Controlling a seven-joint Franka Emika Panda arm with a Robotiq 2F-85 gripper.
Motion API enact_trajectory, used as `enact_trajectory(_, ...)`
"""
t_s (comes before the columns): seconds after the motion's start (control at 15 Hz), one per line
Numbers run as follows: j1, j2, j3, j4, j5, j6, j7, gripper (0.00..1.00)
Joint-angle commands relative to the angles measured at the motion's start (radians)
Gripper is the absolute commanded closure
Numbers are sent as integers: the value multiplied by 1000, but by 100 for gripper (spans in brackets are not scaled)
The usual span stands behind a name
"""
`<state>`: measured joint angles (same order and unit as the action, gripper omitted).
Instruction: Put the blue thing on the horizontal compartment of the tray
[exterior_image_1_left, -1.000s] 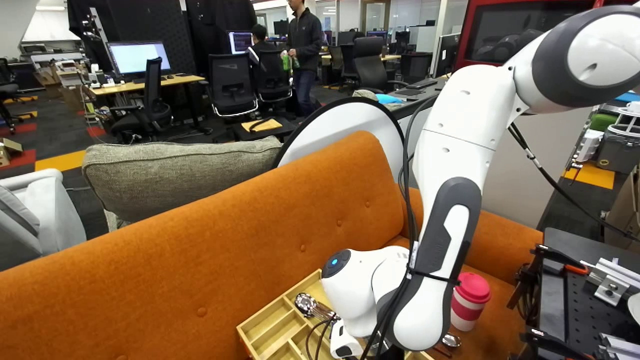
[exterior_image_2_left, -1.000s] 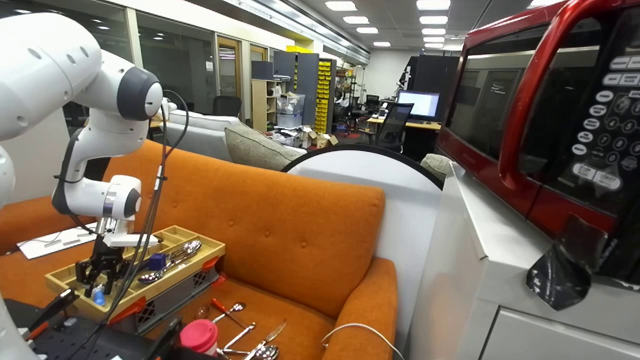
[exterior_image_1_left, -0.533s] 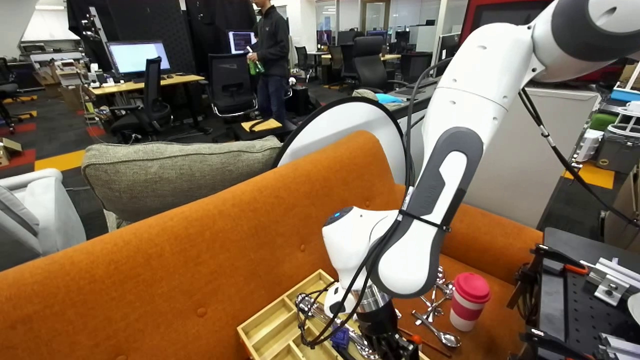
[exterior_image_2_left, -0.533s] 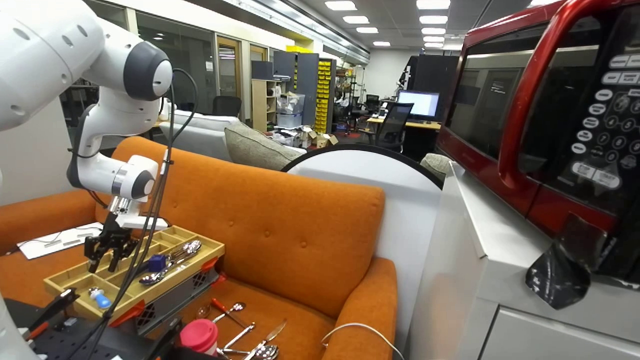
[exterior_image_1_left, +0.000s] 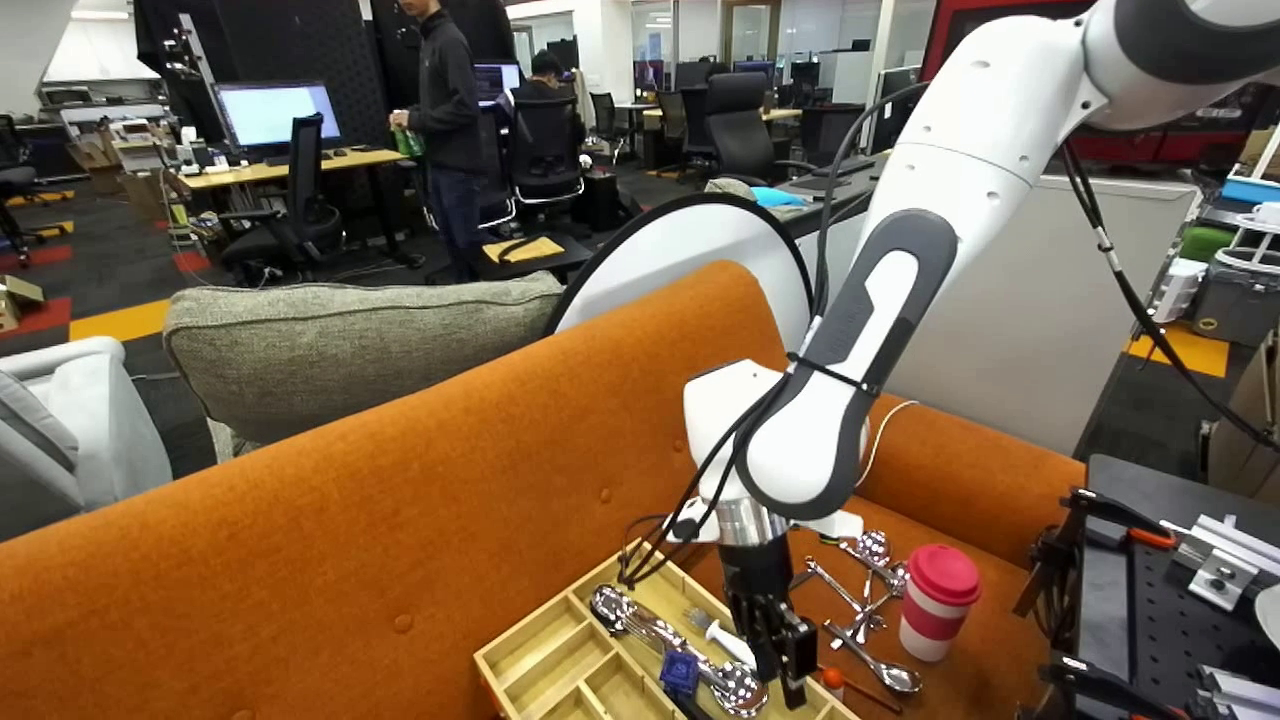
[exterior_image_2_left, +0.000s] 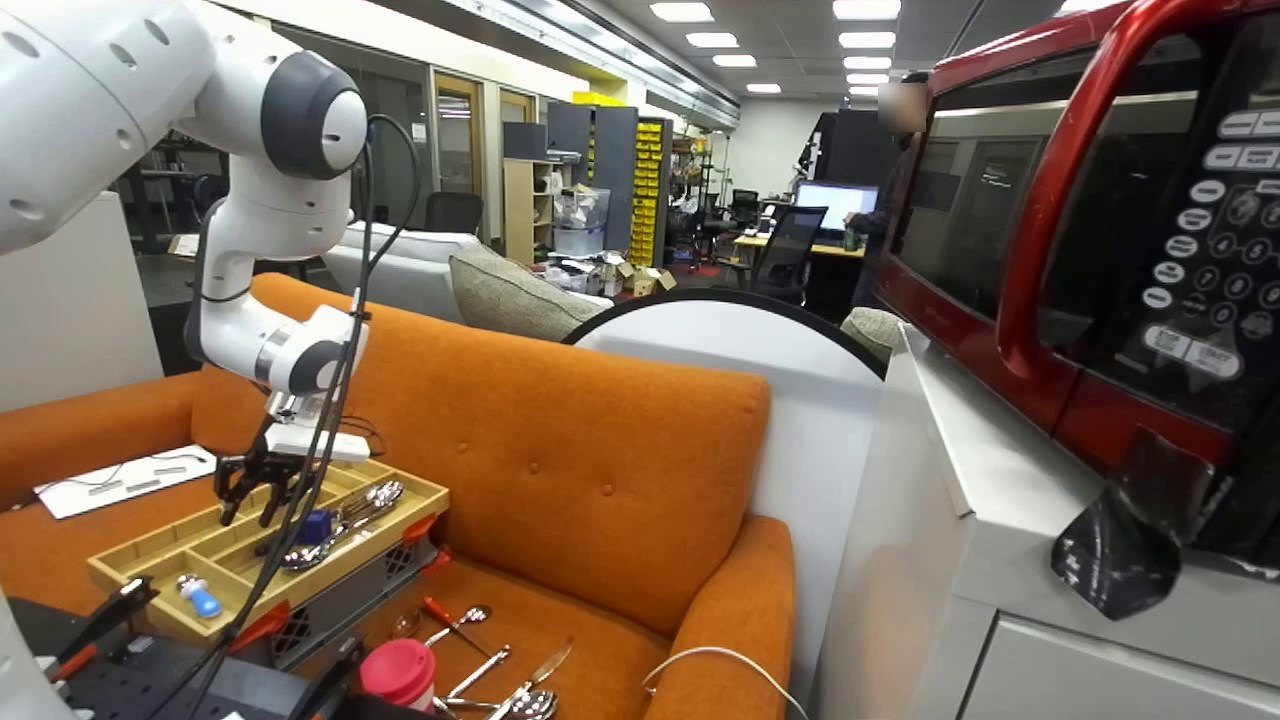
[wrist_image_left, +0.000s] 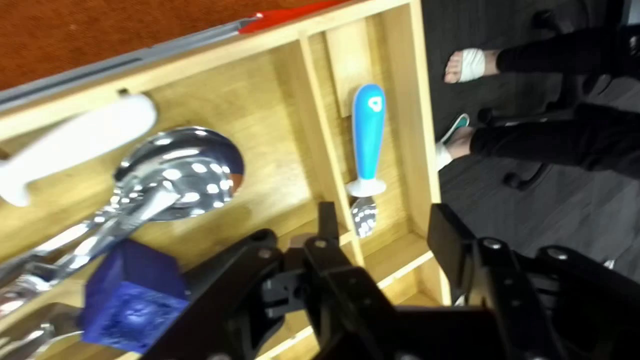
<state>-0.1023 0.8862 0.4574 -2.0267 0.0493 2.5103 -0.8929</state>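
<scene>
Orange button-tufted fabric covers the sofa (exterior_image_2_left: 600, 430). Lying in the short crosswise compartment (wrist_image_left: 393, 200) of the pale yellow rectangular wooden tray (wrist_image_left: 423, 75) is the blue-handled metal spoon (wrist_image_left: 369, 132). Above the tray, the black gripper (wrist_image_left: 383, 220) holds its fingers apart. Elsewhere inside lie silver spoons (wrist_image_left: 185, 172) and a dark blue cube (wrist_image_left: 135, 295); outside stands a pink-and-white lidded cup (exterior_image_1_left: 937, 612).

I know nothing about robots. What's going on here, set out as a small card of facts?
Place: orange sofa, bearing a grey crate with a wooden tray on top
Robot gripper: open, above the tray, holding nothing
Blue-handled spoon: lying in the tray's horizontal compartment
Dark blue cube: in a long compartment, among metal utensils
Pink-lidded cup: upright on the sofa, near loose cutlery
Job: looks done, if the spoon is the blue thing meant
</scene>
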Motion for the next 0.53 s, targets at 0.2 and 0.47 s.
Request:
enact_trajectory(0.2,-175,-40,0,-95,167,213,25,23)
enact_trajectory(0.47,-262,-23,-2,-126,239,299,98,23)
